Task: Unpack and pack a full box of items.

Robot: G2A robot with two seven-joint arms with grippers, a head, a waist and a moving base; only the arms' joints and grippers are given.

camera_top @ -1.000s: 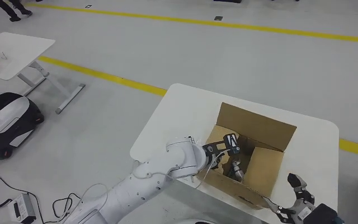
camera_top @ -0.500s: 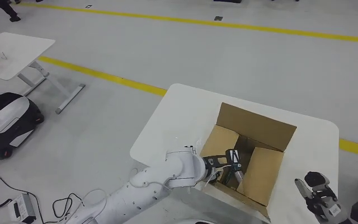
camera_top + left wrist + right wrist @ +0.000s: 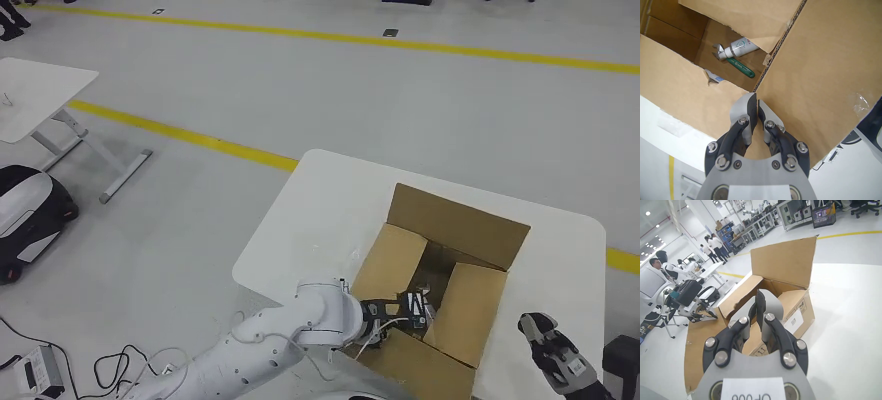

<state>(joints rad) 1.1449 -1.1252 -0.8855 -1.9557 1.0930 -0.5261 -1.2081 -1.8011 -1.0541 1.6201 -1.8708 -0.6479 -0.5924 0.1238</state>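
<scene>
An open cardboard box stands on the white table. Its near flap is folded outward over the table's front edge. My left gripper is shut, its tips resting on that flap next to its inner corner; it also shows at the box's near side and from across. Down inside the box lie a green-handled wrench and a white tube across the wrench's head. My right gripper is shut and holds nothing, above the table's near right part, pointing at the box.
A blue-and-white packet peeks from under the box's side flap. Bare tabletop lies left and right of the box. A second white table and a dark wheeled unit stand on the floor to the left.
The near flap has swung outward and down with my left gripper, which moved toward the table's front edge. My right gripper went from open to shut and shifted slightly.
</scene>
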